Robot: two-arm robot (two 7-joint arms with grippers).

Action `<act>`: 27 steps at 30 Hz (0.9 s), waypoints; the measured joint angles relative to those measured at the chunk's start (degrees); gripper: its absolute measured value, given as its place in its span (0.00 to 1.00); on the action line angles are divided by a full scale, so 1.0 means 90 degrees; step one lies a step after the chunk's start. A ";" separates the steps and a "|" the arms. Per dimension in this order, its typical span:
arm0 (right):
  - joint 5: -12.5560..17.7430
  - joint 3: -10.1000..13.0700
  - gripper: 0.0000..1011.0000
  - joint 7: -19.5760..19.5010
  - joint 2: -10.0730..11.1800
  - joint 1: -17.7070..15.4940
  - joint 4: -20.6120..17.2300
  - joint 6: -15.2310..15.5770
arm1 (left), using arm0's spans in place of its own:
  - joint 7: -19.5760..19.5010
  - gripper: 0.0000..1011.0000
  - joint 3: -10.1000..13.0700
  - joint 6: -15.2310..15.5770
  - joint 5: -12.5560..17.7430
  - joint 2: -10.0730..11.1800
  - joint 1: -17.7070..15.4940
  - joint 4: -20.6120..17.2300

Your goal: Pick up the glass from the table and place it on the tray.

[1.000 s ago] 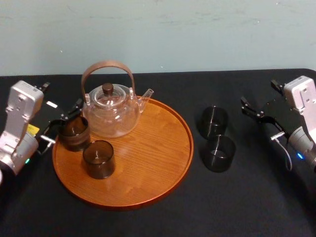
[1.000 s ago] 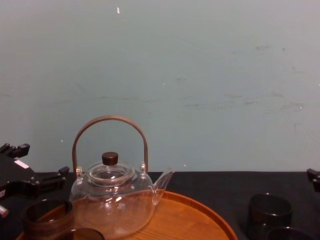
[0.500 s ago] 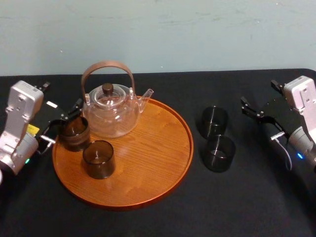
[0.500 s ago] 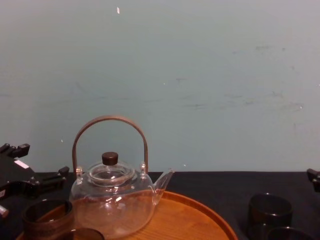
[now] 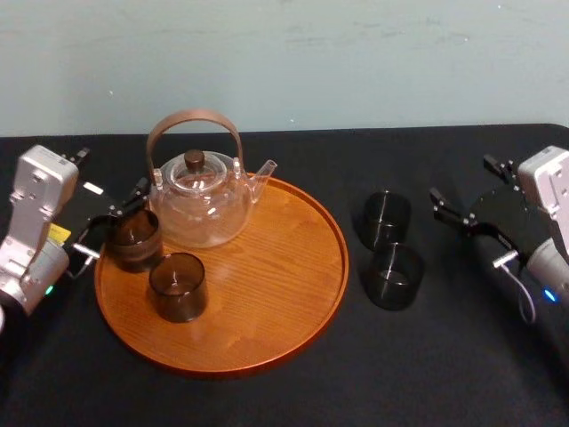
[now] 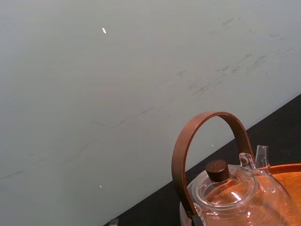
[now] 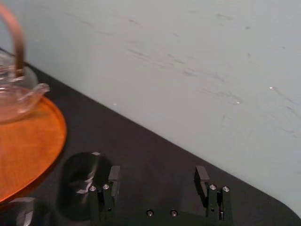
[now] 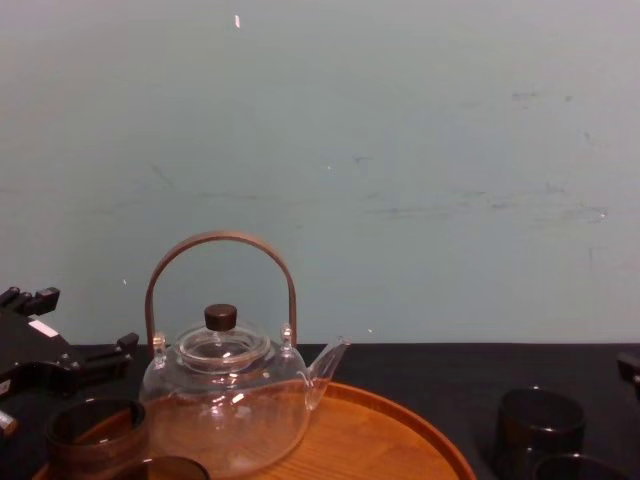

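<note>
- The black table (image 5: 267, 400) carries everything, within reach of both arms.
- The round wooden tray (image 5: 267, 294) lies left of centre, its right half bare (room for more glasses, I judge).
- The glass teapot (image 5: 200, 205) stands at the tray's back.
- The right gripper (image 5: 462, 184) hangs right of the table glasses, fingers spread and empty, apparently lined up to approach.
- The left gripper (image 5: 111, 221) sits at the tray's left rim, fingers apart.
- Two smoky glasses (image 5: 133, 238) stand on the tray, left of the bare part.
- The far glass (image 5: 385, 218) and near glass (image 5: 394, 276) stand on the table just beside the tray; the far one seems the likelier pick.
</note>
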 joint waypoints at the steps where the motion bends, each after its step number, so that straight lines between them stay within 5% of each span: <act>1: 0.0029 0.0048 0.99 0.0053 0.0093 -0.0148 -0.0177 0.0025 | 0.0000 0.99 0.0000 0.0000 0.0000 0.0000 0.0000 0.0000; 18: 0.0215 0.0752 0.99 0.0176 0.0798 -0.1787 -0.1751 -0.0214 | 0.0000 0.99 0.0000 0.0000 0.0000 0.0000 0.0000 0.0000; 27: 0.0327 0.0851 0.99 0.0448 0.0847 -0.2195 -0.1983 -0.0230 | 0.0000 0.99 0.0000 0.0000 0.0000 0.0000 0.0000 0.0000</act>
